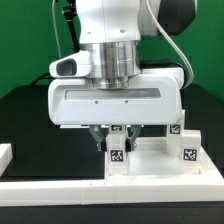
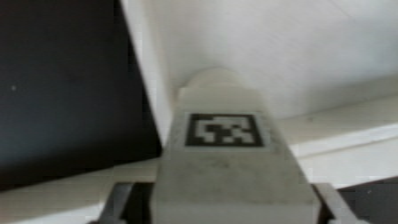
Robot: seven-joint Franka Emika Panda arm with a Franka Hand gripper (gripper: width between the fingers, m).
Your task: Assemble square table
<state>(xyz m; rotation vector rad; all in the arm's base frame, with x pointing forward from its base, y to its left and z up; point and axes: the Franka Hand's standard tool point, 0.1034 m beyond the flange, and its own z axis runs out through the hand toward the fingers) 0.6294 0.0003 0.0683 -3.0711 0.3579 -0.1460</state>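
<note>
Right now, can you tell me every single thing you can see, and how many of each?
Tabletop: one, white, on the black surface below the arm.
Legs: three in view, white with black-white tags. One is between the fingers, standing upright above the tabletop. One is on the tabletop toward the exterior view's right. One is just behind that one.
Border rail: one, white, along the front edge.
White piece: one, at the exterior view's left edge; cut off, cannot tell what it is.
Surface: black.
Hand: one, grey fingers, closing on the leg.
Arm: one, white.
</note>
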